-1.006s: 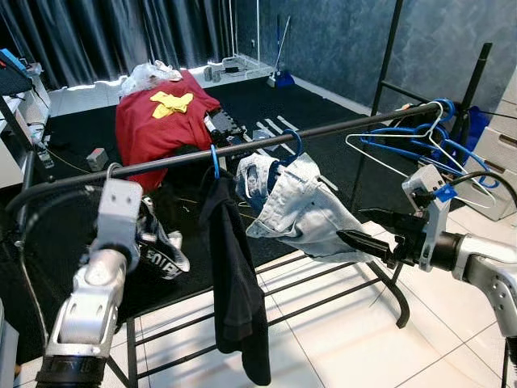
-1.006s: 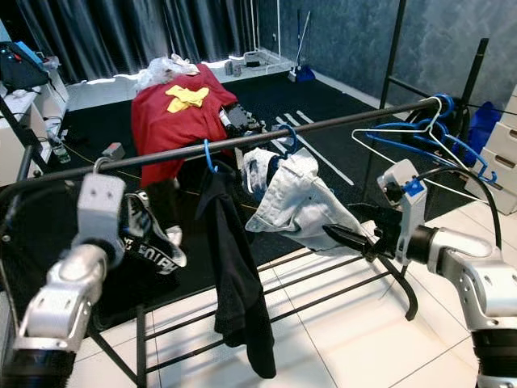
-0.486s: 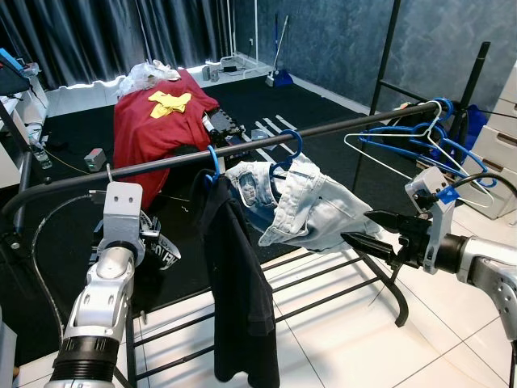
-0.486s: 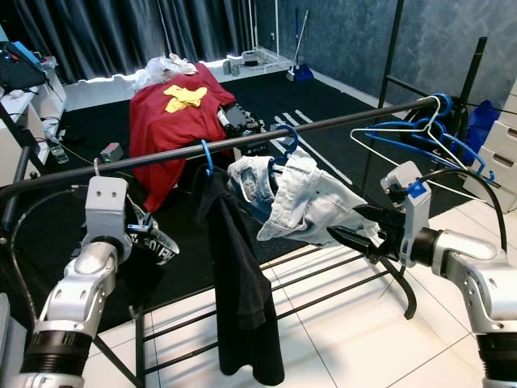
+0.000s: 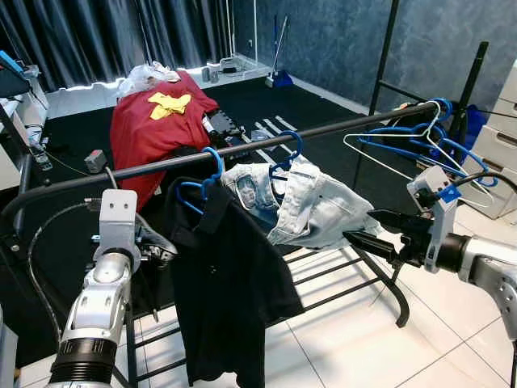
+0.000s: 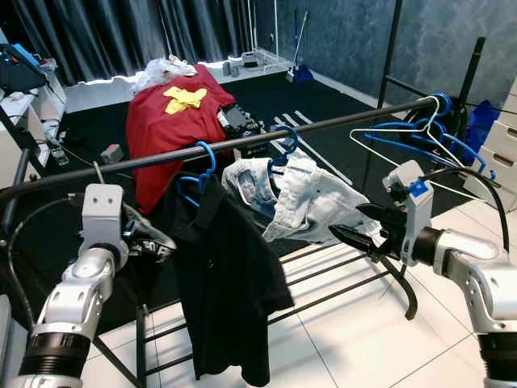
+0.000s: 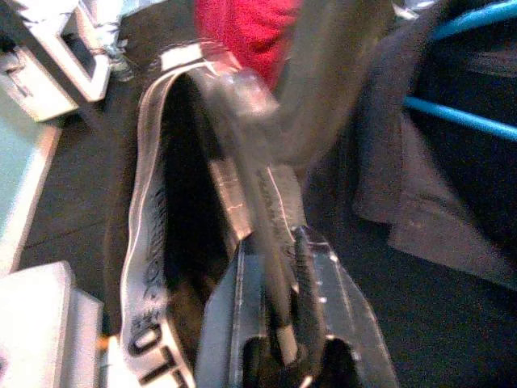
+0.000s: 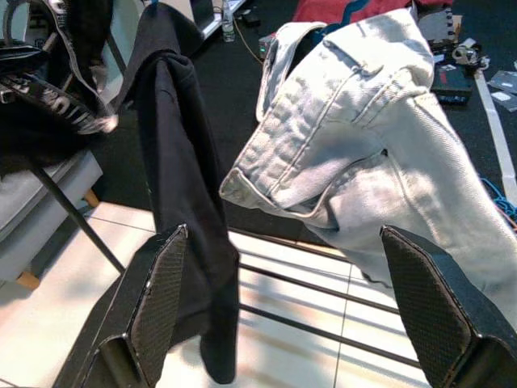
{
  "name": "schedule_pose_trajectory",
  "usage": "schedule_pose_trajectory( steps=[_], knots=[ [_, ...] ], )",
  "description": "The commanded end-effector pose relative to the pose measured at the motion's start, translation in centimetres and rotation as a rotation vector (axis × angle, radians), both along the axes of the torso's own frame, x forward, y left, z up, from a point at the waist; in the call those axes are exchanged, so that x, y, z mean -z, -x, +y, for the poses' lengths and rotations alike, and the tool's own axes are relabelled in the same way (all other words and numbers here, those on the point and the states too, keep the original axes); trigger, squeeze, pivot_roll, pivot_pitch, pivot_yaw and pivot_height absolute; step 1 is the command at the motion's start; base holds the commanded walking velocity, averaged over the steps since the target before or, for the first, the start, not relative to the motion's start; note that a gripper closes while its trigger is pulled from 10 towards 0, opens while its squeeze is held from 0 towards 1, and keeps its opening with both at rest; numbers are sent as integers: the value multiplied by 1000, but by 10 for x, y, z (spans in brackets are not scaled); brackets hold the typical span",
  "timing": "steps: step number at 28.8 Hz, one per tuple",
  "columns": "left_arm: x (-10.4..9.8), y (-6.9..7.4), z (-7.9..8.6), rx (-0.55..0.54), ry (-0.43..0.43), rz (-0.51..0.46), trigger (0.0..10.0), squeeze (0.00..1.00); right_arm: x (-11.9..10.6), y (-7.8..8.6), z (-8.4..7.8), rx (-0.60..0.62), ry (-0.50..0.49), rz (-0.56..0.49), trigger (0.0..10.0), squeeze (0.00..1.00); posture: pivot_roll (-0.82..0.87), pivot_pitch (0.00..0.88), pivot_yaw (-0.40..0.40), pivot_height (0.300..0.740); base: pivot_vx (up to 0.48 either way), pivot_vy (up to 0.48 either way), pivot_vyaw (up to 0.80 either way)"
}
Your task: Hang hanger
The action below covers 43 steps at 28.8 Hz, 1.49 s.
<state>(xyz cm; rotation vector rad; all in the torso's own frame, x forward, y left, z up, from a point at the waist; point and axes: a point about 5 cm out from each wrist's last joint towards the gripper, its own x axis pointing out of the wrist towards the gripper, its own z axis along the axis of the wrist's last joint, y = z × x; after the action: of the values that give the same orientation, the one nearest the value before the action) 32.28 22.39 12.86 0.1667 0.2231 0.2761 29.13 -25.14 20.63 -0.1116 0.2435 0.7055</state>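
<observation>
**rackwatcher:** While the right end effector (image 5: 373, 232) hangs out just past the lower edge of the pale denim jeans (image 5: 311, 208), its two black fingers (image 8: 157, 295) are spread wide with nothing between them. Wrist view looks straight at the jeans and the dark shirt through that gap. Anyone make out the left one?

**g1_fan:** Yeah, the left end effector (image 6: 153, 241) sits under the rail, beside the black shirt's (image 5: 222, 303) sleeve edge. In the wrist view its fingers (image 7: 303, 267) are pinched nearly together on a thin metal piece, with a black strap with white lettering (image 7: 149, 267) looped right next to it. Picture is blurry, so can't say exactly what the metal bit belongs to.

**rackwatcher:** And the hanger?

**g1_fan:** Blue hanger (image 5: 196, 184) is hooked over the dark rail (image 5: 145, 167), black shirt draped on it. A second blue hook (image 5: 291, 153) holds the jeans a bit further along. Far right end of the rail has a bunch of bare blue and white hangers (image 5: 412, 137). Behind the rack, a red garment with a yellow patch (image 5: 157, 121) lies over something on the dark floor.
</observation>
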Motion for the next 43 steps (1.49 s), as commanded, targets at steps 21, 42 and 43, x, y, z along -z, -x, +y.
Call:
schedule_pose_trajectory(
  steps=[21,42,43],
  knots=[
    [-39,6,26,123,-112,-147,1333,0,-3,-7,3,4,10,-25,10000,0,-249,0,31,740,0,0,0],
    [-32,99,39,469,28,-139,10000,0,0,-13,19,-132,12,18,10000,0,-163,0,-7,740,0,0,0],
    [-39,107,25,592,61,-179,10000,0,-1,-9,27,-196,-9,31,10000,0,-161,0,-9,740,0,0,0]
  ],
)
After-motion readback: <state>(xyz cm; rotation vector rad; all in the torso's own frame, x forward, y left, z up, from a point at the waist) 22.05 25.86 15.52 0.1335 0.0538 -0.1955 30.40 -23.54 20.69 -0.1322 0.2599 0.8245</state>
